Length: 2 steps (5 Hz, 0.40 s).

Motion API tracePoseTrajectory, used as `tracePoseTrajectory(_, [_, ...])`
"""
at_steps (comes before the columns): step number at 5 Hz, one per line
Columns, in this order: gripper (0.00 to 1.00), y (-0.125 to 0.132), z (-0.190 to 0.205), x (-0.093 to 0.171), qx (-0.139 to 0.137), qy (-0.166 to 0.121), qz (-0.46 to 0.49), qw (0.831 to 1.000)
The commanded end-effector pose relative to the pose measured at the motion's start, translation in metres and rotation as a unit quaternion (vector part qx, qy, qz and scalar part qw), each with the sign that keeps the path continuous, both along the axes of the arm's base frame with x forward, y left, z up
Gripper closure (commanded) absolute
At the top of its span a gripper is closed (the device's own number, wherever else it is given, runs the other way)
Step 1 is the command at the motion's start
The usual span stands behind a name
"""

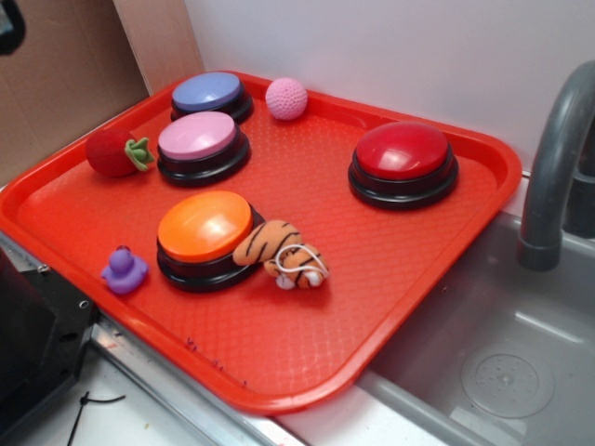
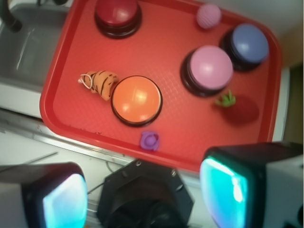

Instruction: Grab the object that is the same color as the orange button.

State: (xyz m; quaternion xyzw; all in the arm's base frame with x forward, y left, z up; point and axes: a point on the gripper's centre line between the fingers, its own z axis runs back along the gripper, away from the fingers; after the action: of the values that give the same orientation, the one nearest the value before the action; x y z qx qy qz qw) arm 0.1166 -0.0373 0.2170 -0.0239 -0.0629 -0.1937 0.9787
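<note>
Exterior view
Tiger: my little orange tiger point(image 1: 284, 253) lies on the red tray point(image 1: 409, 251), touching the orange button point(image 1: 204, 228).
Duck: the purple duck point(image 1: 124, 270) sits just beside that button.

Wrist view
Gripper: my gripper point(image 2: 142, 194) is wide apart, holding nothing, above the tray's near edge.
Tiger: touching the orange button.

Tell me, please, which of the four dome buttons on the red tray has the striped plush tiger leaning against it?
The glossy orange dome button: the small orange striped plush tiger touches its black base. The red, pink and purple buttons have no tiger beside them.
</note>
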Motion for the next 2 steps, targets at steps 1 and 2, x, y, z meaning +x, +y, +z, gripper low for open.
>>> tracePoseTrajectory(1, [0.00,-0.031,-0.030,0.031,0.016,-0.045,-0.247,0.968])
tracePoseTrajectory(2, [0.00,-0.043,-0.054,0.047,0.037,-0.046,-0.300,0.952])
